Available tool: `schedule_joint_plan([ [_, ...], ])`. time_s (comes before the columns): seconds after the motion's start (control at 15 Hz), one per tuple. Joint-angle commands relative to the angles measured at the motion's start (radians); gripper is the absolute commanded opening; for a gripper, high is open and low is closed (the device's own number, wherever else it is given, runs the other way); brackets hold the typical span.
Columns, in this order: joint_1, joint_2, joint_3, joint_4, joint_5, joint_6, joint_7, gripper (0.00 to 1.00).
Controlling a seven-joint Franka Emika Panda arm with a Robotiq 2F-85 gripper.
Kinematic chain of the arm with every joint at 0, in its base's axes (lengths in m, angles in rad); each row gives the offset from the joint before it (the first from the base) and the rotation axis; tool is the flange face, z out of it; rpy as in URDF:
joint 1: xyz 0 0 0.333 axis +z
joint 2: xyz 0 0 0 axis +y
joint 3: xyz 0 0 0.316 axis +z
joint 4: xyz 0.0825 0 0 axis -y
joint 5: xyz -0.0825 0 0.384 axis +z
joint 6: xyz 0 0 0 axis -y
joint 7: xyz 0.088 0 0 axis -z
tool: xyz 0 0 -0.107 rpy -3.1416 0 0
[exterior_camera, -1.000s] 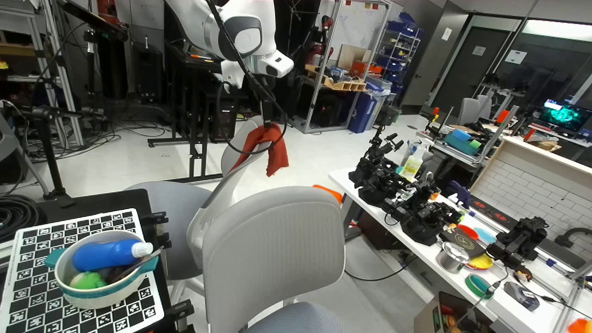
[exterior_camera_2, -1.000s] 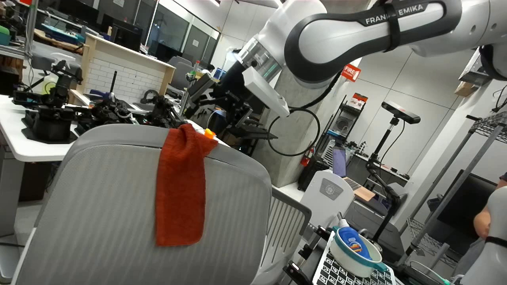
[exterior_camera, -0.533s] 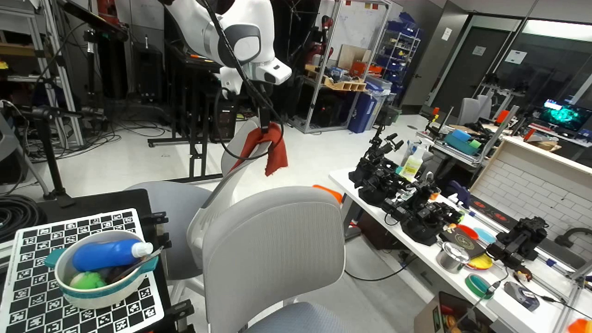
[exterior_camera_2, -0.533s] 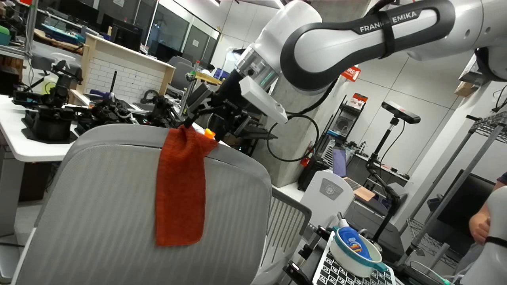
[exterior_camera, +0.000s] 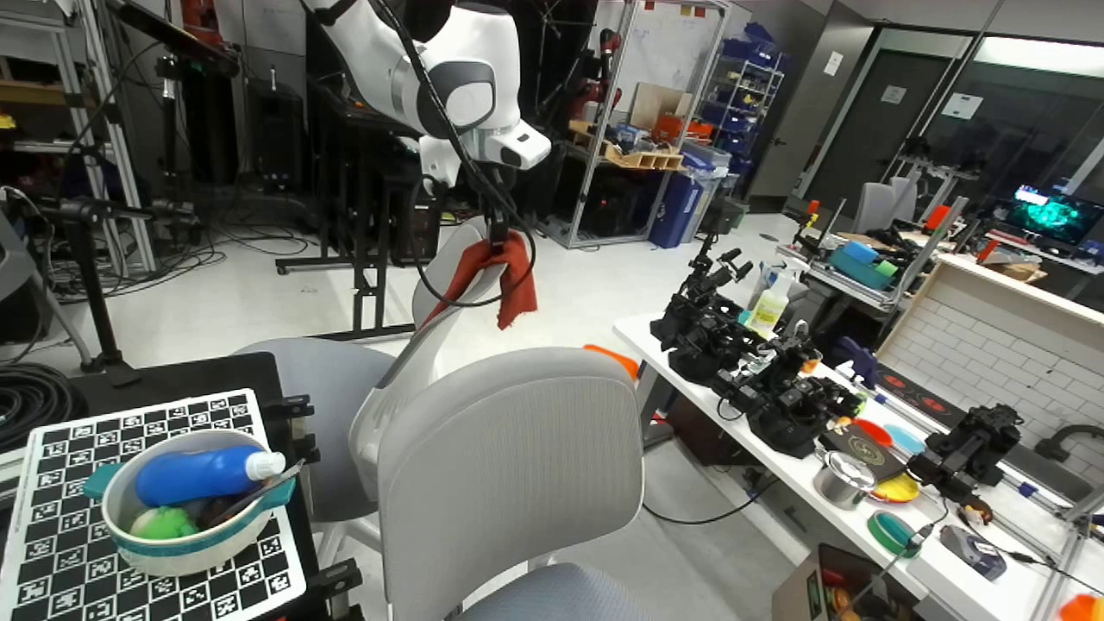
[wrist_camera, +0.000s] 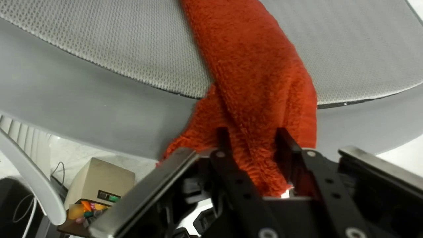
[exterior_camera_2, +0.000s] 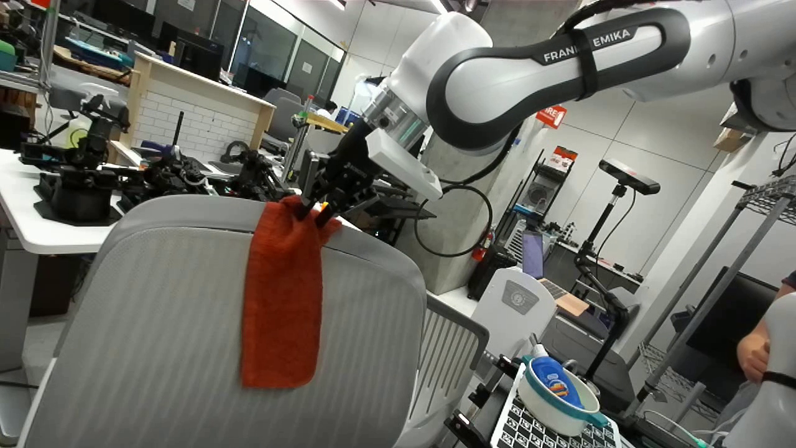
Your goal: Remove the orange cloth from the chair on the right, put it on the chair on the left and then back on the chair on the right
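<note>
The orange cloth [exterior_camera_2: 280, 311] hangs over the top rim of a grey mesh chair [exterior_camera_2: 174, 298]. That chair [exterior_camera: 414, 362] stands left of a bare grey chair [exterior_camera: 517, 457], and the bare chair [exterior_camera_2: 457, 354] shows partly hidden behind it in an exterior view. My gripper [exterior_camera_2: 312, 214] is down at the rim. In the wrist view, the gripper [wrist_camera: 253, 132] has a fold of the cloth [wrist_camera: 251, 59] between its partly narrowed jaws, which stand apart on either side. Whether both pads press the fold cannot be made out.
A black surface with a patterned board [exterior_camera: 65, 483] carries a bowl [exterior_camera: 177, 561] holding a blue bottle. A white table [exterior_camera: 642, 332] with black devices stands alongside. A cable loop [exterior_camera_2: 460, 254] hangs from the arm, and a person [exterior_camera_2: 755, 354] is at the edge.
My gripper has come down onto the cloth at the chair's rim, and its jaws have drawn closer together. The cloth's top has bunched slightly and its hanging end shifted a little.
</note>
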Motion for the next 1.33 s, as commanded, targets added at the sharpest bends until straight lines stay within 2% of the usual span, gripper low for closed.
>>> schedule_joint_plan([
  [0.0,0.019,0.008,-0.024,0.019,-0.021,0.003,0.022,0.06],
  [0.13,0.015,-0.001,-0.024,0.017,-0.018,0.0,0.019,0.0],
  [0.67,-0.051,-0.122,-0.044,0.001,0.013,-0.028,-0.01,0.01],
  [1.0,-0.156,-0.243,-0.064,-0.013,0.043,-0.037,-0.042,0.01],
  [1.27,-0.248,-0.285,-0.079,0.005,0.11,-0.044,-0.103,0.01],
])
